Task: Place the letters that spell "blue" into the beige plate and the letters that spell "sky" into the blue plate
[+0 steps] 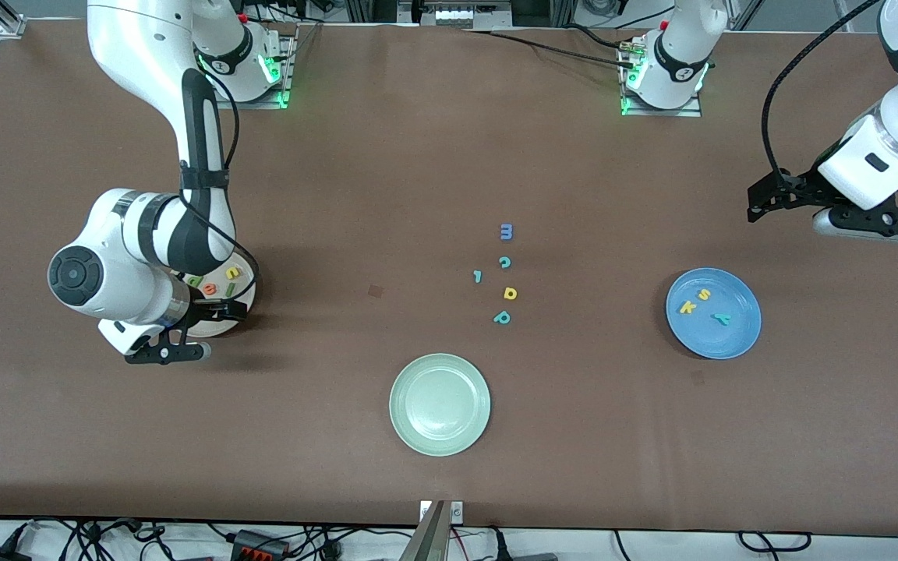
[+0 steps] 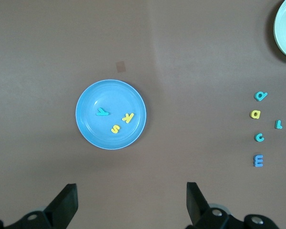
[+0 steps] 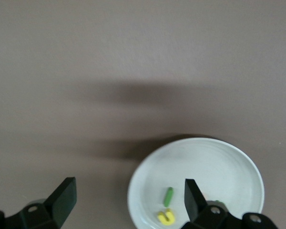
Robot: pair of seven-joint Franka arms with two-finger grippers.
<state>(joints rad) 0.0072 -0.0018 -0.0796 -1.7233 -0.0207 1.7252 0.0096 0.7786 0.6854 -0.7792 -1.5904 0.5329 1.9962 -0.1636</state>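
The right pincer hangs spread over the beige plate; the left pincer, spread, waits above the tabletop near the blue plate.

You get even, bright overhead light on the matte brown tabletop, with no glare on it and only a faint sheen on the glossy white shell of the right arm, which casts a soft shadow on the brown just beside it. In the right wrist view two broad, blurred dark bands of shadow lie on the brown above the round cream-beige plate, and the black fingertips at the frame edge look soft. In the left wrist view the round bright blue plate looks crisp and saturated.
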